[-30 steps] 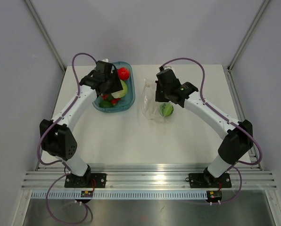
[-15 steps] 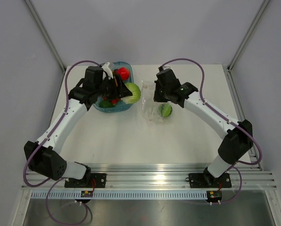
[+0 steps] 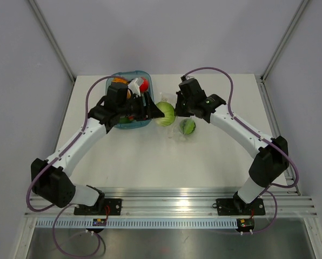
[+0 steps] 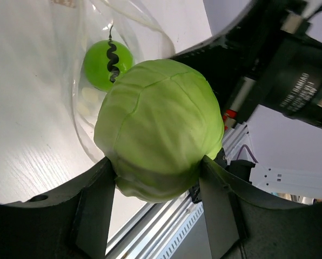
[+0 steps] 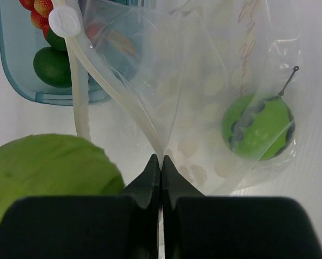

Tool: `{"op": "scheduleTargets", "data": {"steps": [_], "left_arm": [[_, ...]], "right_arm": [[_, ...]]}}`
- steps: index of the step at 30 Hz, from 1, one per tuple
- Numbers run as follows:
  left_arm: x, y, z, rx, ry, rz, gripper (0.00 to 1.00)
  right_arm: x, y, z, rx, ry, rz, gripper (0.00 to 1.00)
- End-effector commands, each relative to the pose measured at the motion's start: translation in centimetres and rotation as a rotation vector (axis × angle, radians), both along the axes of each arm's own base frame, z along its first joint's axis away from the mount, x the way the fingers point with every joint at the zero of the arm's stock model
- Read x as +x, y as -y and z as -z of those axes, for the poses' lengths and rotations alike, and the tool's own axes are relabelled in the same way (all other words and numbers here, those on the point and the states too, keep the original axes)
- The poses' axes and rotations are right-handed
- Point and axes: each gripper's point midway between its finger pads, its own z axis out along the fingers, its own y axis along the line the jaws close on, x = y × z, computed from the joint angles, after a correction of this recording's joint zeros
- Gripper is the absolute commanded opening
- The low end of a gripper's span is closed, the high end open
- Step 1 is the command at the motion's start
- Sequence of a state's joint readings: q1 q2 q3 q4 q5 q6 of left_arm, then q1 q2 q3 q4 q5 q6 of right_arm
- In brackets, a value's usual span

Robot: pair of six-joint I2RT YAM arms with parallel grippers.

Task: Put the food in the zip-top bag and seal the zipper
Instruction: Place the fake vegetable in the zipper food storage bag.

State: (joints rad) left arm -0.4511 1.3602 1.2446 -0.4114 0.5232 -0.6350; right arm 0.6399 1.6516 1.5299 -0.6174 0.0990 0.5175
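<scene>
Just beside the mouth of zip-top bag (image 5: 204, 81), pale green cabbage (image 4: 158, 140) clenched in left hand (image 3: 154, 111), right hand (image 5: 161, 162) pinched on bag's rim, mouth facing blue tray (image 3: 118, 123), toy watermelon (image 5: 256, 125) inside, white desk (image 3: 204, 156), grey walls (image 3: 150, 32)

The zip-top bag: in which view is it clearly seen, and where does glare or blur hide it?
Right wrist view: the zip-top bag is sharp, with pale dots and soft glints; the near cabbage looks softer. Left wrist view: only bright curved glints mark the bag around the toy watermelon. Top external view: even light, yet the bag nearly vanishes against the white table.
</scene>
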Motion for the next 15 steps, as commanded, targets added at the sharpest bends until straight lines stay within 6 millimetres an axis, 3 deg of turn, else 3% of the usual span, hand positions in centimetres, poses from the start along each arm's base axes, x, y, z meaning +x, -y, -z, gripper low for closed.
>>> {"op": "scheduleTargets", "data": {"steps": [1,15], "left_arm": [[1.7,1.0,1.4,-0.02,0.001,-0.007,0.46],[4.2,2.5,6.7,0.172,-0.063,-0.038,0.45]], "right_arm": [[0.0,-0.7,-2.3,0.074,0.04,-0.014,0.0],[-1.4,-2.1,-3.8,0.167,0.026,-0.083,0.0]]}}
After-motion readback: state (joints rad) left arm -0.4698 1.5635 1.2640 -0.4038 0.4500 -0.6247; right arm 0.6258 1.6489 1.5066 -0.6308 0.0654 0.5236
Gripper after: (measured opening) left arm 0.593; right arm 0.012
